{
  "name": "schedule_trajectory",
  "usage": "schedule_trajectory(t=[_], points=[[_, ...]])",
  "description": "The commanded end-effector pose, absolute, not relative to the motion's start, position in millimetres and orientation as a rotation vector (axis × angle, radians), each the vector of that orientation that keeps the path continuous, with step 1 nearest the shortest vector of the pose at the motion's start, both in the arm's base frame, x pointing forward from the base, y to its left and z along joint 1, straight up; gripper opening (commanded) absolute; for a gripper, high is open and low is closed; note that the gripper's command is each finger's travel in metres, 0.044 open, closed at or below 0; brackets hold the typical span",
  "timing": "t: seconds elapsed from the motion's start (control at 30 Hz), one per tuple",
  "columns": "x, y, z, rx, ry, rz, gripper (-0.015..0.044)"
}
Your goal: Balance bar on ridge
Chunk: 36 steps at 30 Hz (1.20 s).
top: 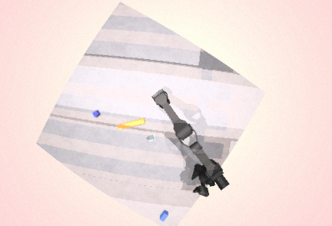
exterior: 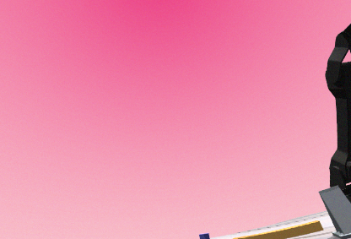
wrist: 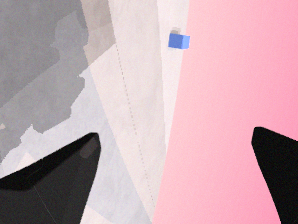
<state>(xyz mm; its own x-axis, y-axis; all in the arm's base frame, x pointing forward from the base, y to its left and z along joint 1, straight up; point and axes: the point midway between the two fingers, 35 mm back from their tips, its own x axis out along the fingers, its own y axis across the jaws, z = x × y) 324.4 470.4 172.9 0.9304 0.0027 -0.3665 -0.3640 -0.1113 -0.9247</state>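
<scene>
The orange bar lies flat on the table, to the upper left of the small grey ridge. My gripper is open and empty. It hangs over the table's lower right part, far from the bar and the ridge. In the wrist view I see only the table's edge and a blue cube between the fingers; the bar and the ridge are out of that view. The exterior view shows only part of the arm at its right edge, not the fingers.
One blue cube sits near the table's lower edge. Another blue cube sits left of the bar. A grey slanted piece stands at the lower right in the exterior view. The arm's base is above the ridge.
</scene>
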Motion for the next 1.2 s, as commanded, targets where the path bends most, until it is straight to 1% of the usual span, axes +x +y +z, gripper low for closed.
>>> schedule_trajectory(t=[0.0, 0.07, 0.1, 0.67, 1.17], points=[[325, 469, 173, -1.658, 0.282, 0.317, 0.0374], [332, 462, 173, -1.637, 0.303, 0.317, 0.0321], [337, 456, 172, -1.622, 0.318, 0.317, 0.0315], [403, 343, 165, -1.337, 0.597, 0.279, 0.0315], [425, 234, 156, -1.036, 0.844, 0.192, 0.0315]])
